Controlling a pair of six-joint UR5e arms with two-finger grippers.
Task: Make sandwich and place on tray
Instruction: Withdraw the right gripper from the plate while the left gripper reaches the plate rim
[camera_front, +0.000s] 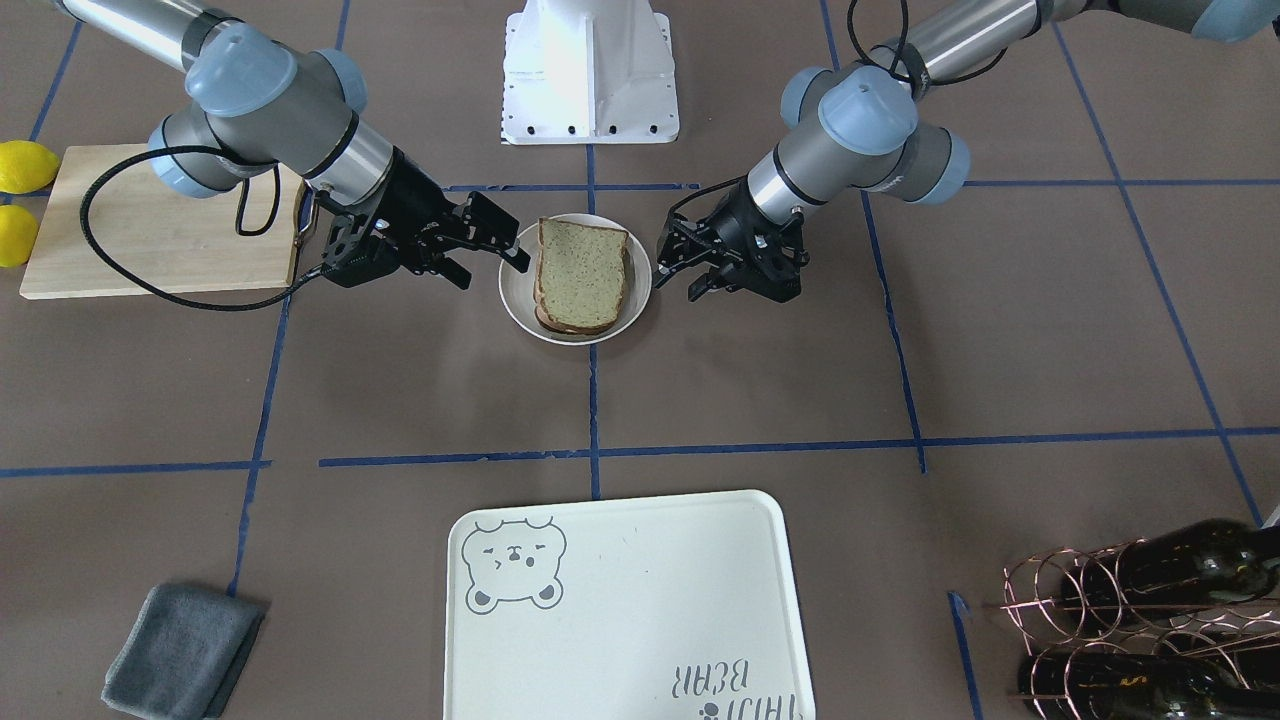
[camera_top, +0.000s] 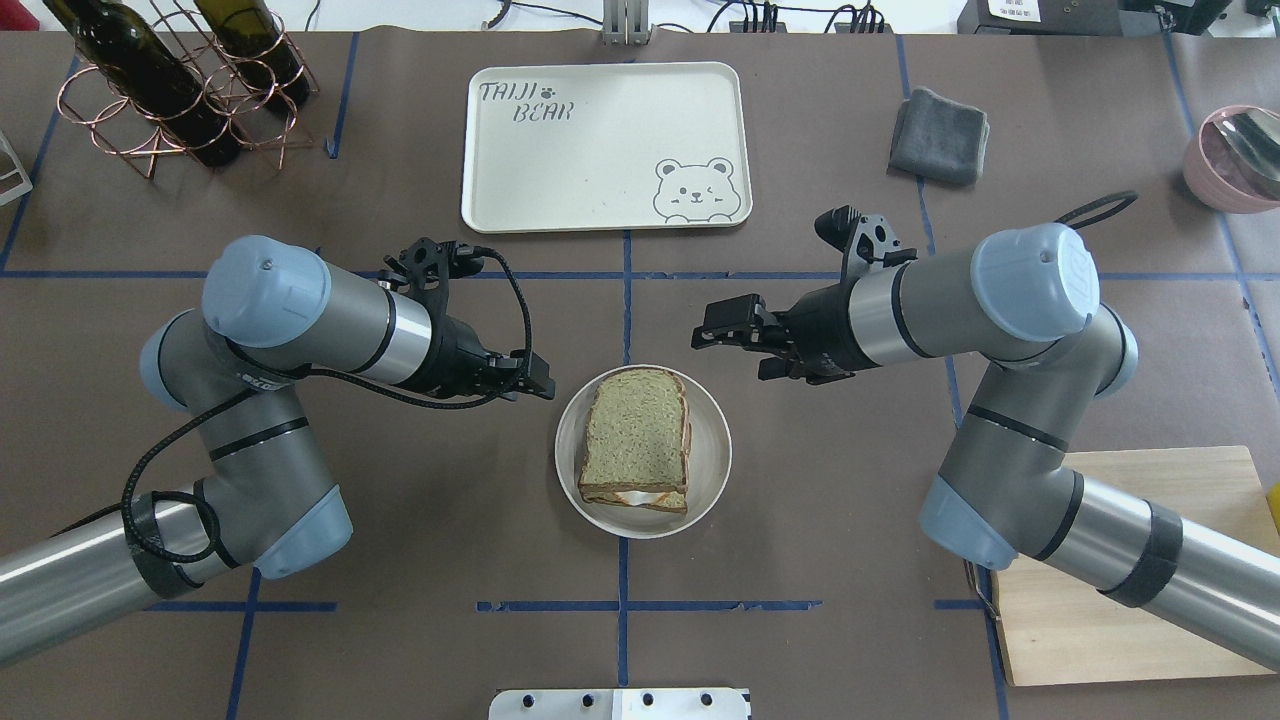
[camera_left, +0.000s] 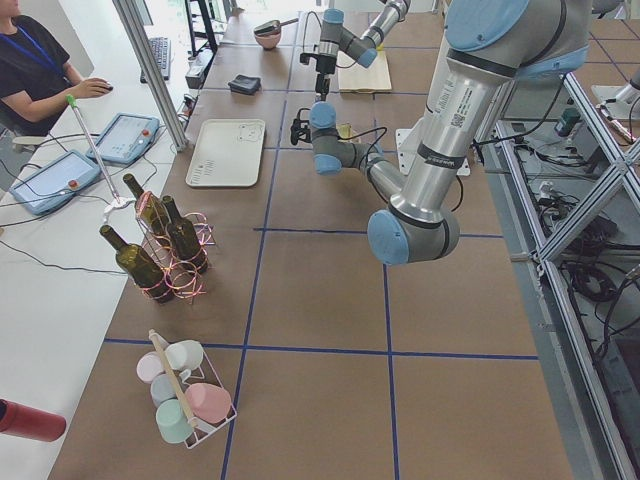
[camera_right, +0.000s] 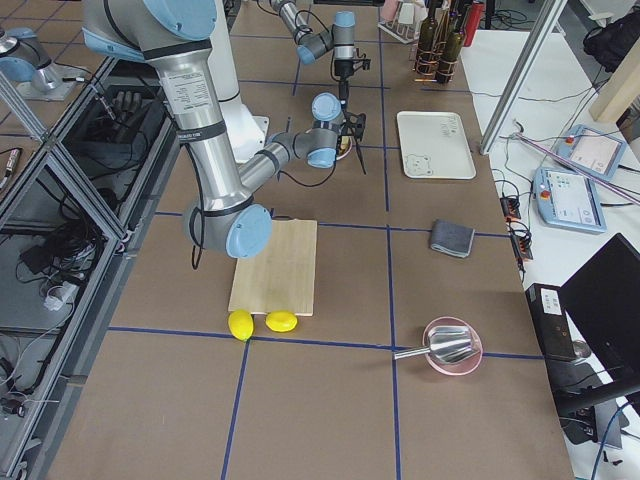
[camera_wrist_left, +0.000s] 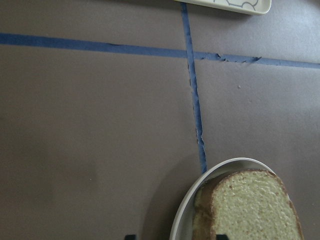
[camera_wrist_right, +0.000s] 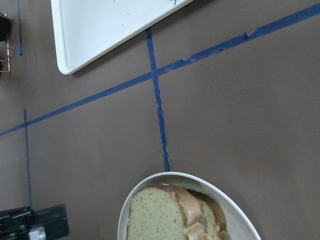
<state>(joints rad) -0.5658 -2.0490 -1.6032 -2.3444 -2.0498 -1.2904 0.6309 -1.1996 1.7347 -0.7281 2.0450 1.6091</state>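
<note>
**Clerk:** Jaws, both arms?

**Keeper:** Left gripper (camera_front: 678, 278): jaws half open, nothing between them, tips just beside the rim of the small round white dish (camera_top: 714, 452) and apart from it. Right gripper (camera_front: 493, 272): jaws parted wide and bare, just off the opposite rim.

**Clerk:** Item between them?

**Keeper:** One sandwich (camera_top: 637, 437), lying flat in the dish. Two squarish wholegrain slices, speckled tan crumb, brown crust. A white layer shows at the edge nearest the robot. The crust stays inside the rim on every side.

**Clerk:** Tray?

**Keeper:** One tray (camera_top: 600, 150), cream-white, a rounded rectangle with a raised rim, smooth, with a grey bear face in one corner and grey lettering in the opposite one. It stands well apart from the dish, on the far side from the robot.

**Clerk:** Ground between?

**Keeper:** Matte brown table covering (camera_top: 420, 300), crossed by blue tape lines (camera_top: 626, 300), one running straight from dish to tray.

**Clerk:** Margins?

**Keeper:** Folded grey cloth (camera_top: 940, 135) beside the tray on the robot's right. Copper wire rack of dark wine bottles (camera_top: 170, 90) at the far left corner. Pale wooden cutting board (camera_top: 1130, 560) under the right arm, near the robot.
</note>
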